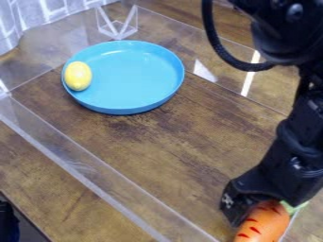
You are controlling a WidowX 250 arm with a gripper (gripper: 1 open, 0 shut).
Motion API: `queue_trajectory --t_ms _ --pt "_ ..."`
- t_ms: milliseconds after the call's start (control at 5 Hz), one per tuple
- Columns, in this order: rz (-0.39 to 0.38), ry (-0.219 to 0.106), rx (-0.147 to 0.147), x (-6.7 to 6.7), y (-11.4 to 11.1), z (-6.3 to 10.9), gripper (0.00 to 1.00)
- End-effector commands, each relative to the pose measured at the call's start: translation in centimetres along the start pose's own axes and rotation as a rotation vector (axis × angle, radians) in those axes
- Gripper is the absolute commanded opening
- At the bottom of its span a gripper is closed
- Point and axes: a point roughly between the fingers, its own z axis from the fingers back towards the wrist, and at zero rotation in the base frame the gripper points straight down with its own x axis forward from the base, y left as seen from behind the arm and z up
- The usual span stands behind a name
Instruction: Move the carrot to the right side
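The carrot point(259, 227), orange with dark stripes, lies on the wooden table at the bottom right edge of the camera view. Its green leaves point(297, 206) peek out to the right of the arm. My black gripper point(258, 202) points straight down right over the carrot's upper end and hides part of it. Its jaws look open, standing around the carrot without lifting it. The fingertips are dark and hard to make out against the gripper body.
A blue plate point(132, 80) sits at the upper left with a yellow lemon point(78, 75) on its left rim. Clear acrylic walls point(76, 161) border the wooden table point(177, 142) on the left and front. The arm's black cables arc across the upper right.
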Motion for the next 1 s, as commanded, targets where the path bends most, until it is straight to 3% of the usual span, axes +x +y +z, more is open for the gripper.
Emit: queue_trajectory --t_ms 0,200,600,800 --pt "-0.025 -0.012 0.053 1.7 0.7 0.6 1.00" --pt "-0.029 -0.020 0.065 2.6 0.7 0.3 1.00" --pt "-0.069 -0.037 0.085 3.1 0.3 -0.1 1.00" --pt "-0.077 -0.036 0.084 2.1 0.1 -0.3 0.00"
